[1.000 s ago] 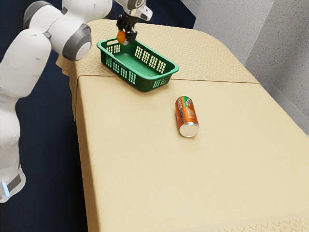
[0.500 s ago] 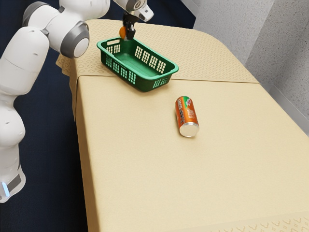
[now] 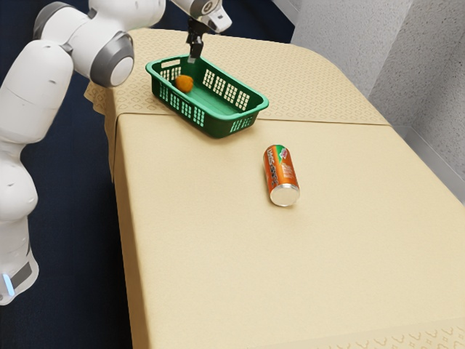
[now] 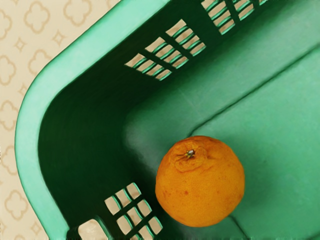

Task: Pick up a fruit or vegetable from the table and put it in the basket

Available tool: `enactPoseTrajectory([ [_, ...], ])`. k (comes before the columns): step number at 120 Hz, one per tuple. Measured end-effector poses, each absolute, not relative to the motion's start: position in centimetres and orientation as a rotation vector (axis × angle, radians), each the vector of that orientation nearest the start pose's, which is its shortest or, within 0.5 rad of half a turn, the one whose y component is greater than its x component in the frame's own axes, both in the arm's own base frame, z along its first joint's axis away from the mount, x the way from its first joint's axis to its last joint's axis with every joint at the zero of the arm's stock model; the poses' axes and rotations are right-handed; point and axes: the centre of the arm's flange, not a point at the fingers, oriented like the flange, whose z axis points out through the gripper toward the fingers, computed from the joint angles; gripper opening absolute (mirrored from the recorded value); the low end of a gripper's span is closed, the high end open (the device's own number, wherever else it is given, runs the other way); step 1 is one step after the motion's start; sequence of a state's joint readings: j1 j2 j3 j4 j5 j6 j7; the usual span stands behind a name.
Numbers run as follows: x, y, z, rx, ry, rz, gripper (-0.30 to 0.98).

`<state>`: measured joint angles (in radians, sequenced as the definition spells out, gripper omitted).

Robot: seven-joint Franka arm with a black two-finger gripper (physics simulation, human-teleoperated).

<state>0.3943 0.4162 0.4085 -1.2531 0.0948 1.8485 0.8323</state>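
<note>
My gripper [image 3: 195, 57] is open and holds nothing, just above the far end of the green basket [image 3: 245, 117]. An orange [image 3: 184, 83] rests inside the basket near that same end, lower than my fingers. In the wrist view, the round orange [image 4: 200, 181] lies on the floor of the basket [image 4: 270, 145], close to a corner, with its stem end showing.
An orange soda can [image 3: 282, 174] lies on its side on the cloth-covered table [image 3: 240, 269], apart from the basket. Grey walls [image 3: 436, 87] rise beyond the table at the exterior view's right.
The orange has left my gripper and dropped into the basket. My hand turned slightly over the basket's far end, and the fingers let go. Basket and can have stayed put.
</note>
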Motion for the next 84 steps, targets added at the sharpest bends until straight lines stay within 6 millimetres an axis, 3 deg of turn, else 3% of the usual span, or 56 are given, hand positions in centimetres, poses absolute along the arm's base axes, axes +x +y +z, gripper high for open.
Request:
enactPoseTrajectory([
  [6,52.0,41.2,60.1,-2.810,0.212,0.027,0.68],
  [11,52.7,34.1,63.3,-2.818,0.331,-0.020,0.68],
  [15,53.2,28.0,64.5,-2.835,0.437,-0.047,0.68],
  [26,54.9,9.2,64.5,-2.840,0.782,-0.052,0.69],
  [32,54.7,-0.3,64.2,-2.806,0.955,-0.027,0.69],
  [36,54.2,-5.5,63.7,-2.783,1.037,-0.001,0.68],
  [41,53.3,-10.0,63.1,-2.766,1.088,0.036,0.68],
  [46,52.6,-12.5,62.5,-2.762,1.089,0.073,0.68],
  [53,52.4,-13.6,62.4,-2.781,1.031,0.099,0.68],
  [62,52.7,-13.3,63.0,-2.822,0.916,0.101,0.69],
  [84,53.6,-11.3,61.7,-2.883,0.655,0.165,0.69],
])
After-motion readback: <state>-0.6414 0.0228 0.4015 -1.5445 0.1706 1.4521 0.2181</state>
